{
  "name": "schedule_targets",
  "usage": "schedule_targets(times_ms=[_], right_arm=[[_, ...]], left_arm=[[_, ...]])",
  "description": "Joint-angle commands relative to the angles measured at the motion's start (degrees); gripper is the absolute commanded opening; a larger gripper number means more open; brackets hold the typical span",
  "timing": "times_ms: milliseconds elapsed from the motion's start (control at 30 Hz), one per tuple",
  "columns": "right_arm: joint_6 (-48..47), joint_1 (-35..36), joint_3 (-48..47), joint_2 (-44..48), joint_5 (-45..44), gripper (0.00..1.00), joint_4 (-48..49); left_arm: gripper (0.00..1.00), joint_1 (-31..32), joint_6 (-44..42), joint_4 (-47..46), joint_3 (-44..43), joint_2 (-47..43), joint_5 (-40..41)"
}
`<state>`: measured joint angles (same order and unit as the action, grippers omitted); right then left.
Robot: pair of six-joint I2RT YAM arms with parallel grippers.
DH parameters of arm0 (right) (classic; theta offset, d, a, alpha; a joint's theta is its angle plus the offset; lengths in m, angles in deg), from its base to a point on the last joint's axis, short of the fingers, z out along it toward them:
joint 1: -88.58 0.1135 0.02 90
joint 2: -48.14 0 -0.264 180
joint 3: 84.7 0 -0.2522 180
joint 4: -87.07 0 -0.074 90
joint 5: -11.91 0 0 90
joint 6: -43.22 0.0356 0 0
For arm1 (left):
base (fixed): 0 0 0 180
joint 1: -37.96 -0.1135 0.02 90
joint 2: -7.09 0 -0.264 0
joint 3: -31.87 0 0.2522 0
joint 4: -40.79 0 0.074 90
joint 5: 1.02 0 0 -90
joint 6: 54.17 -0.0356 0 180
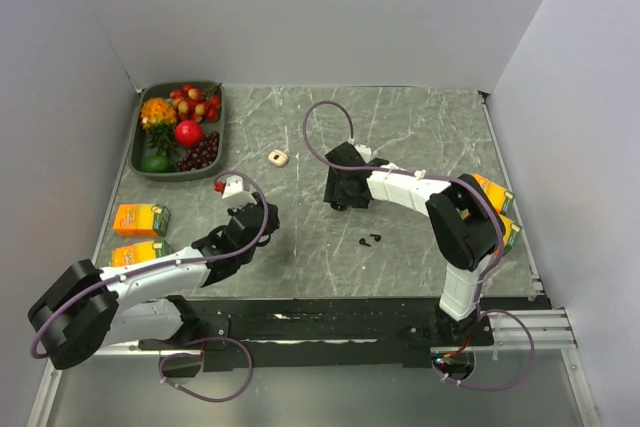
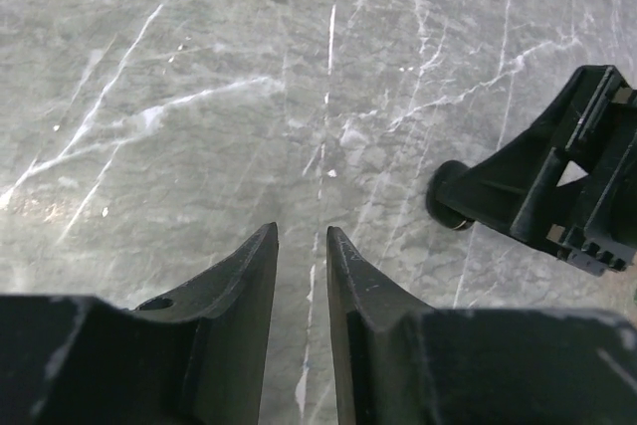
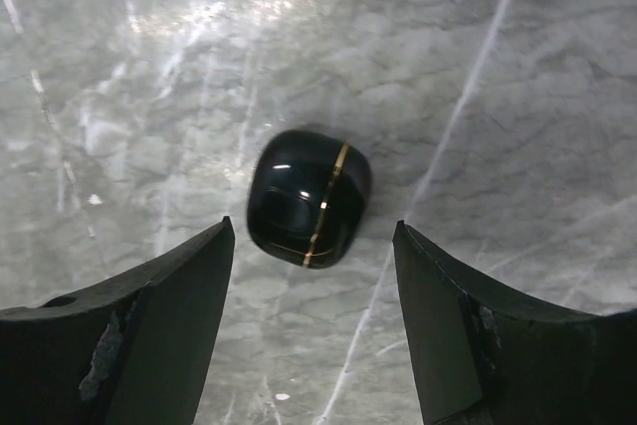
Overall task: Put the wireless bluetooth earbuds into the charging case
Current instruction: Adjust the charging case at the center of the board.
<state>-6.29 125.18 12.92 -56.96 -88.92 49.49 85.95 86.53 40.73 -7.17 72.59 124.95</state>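
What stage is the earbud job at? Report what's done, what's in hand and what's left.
Done: nothing; the earbuds lie loose on the table, apart from the charging case. In hand: nothing; the right gripper stands open, fingers either side of the case, which looks closed; the left gripper is slightly open, empty. Left: open the case, insert both earbuds.

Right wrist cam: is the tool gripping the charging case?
No, the charging case sits free between the wide-open jaws of the right tool, touching neither.
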Motion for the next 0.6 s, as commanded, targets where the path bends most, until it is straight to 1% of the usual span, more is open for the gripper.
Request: schedule_targets(times_ms=[0,167,367,467,500,567], right_arm=[[2.31,0.14,-1.16,-0.80,-2.53,0.73,-2.20],[1.96,0.14,-4.14,-3.79,-2.88,0.73,-3.43],[-0.32,0.40,-6.00,-5.82,-3.76,0.69,-3.61],[-3.22,0.58,-5.82,-5.82,-3.85,0.58,-3.17],[-3.92,0.67,-5.48,-5.73,-3.85,0.47,-2.91],[-6.56,0.49,-4.16,-4.85,-4.37,0.36,-2.12]], left_arm=[[0.33,0.27,0.98,-1.73,0.76,-0.81,1.65],[0.34,0.35,0.46,-1.73,0.93,-1.16,1.30],[0.33,0.35,0.19,-2.08,1.46,-1.95,1.12],[0.31,0.35,0.10,-1.91,1.20,-2.04,0.77],[0.31,0.35,0.19,-1.82,1.20,-2.12,0.69],[0.30,0.53,0.10,-1.82,1.28,-2.47,0.33]])
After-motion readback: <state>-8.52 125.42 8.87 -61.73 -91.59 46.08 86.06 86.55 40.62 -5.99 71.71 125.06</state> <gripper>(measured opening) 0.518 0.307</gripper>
